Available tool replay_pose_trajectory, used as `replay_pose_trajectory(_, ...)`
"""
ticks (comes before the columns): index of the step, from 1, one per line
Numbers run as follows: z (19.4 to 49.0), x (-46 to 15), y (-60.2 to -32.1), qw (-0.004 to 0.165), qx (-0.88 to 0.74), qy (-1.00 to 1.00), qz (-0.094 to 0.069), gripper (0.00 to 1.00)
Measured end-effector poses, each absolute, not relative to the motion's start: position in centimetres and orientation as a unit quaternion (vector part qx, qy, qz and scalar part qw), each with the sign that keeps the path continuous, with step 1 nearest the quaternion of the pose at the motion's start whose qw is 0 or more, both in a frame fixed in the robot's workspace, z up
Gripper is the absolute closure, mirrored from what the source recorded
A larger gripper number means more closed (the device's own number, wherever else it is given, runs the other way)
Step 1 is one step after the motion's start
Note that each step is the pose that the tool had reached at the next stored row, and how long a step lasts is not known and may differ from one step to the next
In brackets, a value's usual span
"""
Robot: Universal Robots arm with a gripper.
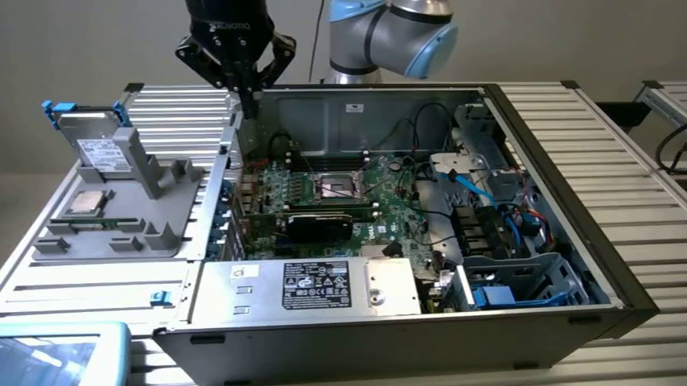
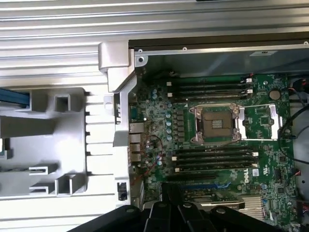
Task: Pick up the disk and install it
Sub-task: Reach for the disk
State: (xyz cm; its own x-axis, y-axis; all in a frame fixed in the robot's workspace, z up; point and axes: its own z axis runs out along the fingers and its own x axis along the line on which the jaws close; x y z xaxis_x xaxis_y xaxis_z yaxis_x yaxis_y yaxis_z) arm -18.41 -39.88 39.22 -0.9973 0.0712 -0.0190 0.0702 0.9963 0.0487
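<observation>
the disk [image 1: 96, 143] is a flat silver-grey drive with a white printed label, framed by a blue plastic carrier [image 1: 56, 108]. it stands on edge in a grey holder [image 1: 121, 232] on the ribbed surface [image 1: 76, 280], toward the surface's edge at the exterior view's left. the pincer [image 1: 248, 103] hangs empty, fingers together, over the open computer case's [image 1: 429, 104] corner nearest the holder, apart from the disk.

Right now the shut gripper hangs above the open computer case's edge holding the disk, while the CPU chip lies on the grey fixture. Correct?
Not quite. The gripper is shut but holds nothing; the exterior view shows the disk standing on edge in the grey fixture, near the CPU chip. The rest holds.
</observation>
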Motion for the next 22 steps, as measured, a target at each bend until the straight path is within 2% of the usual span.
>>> replay_pose_trajectory(22, 38.9, -28.2, -39.4, 0.01, 0.035, 0.999, 0.022, 0.89)
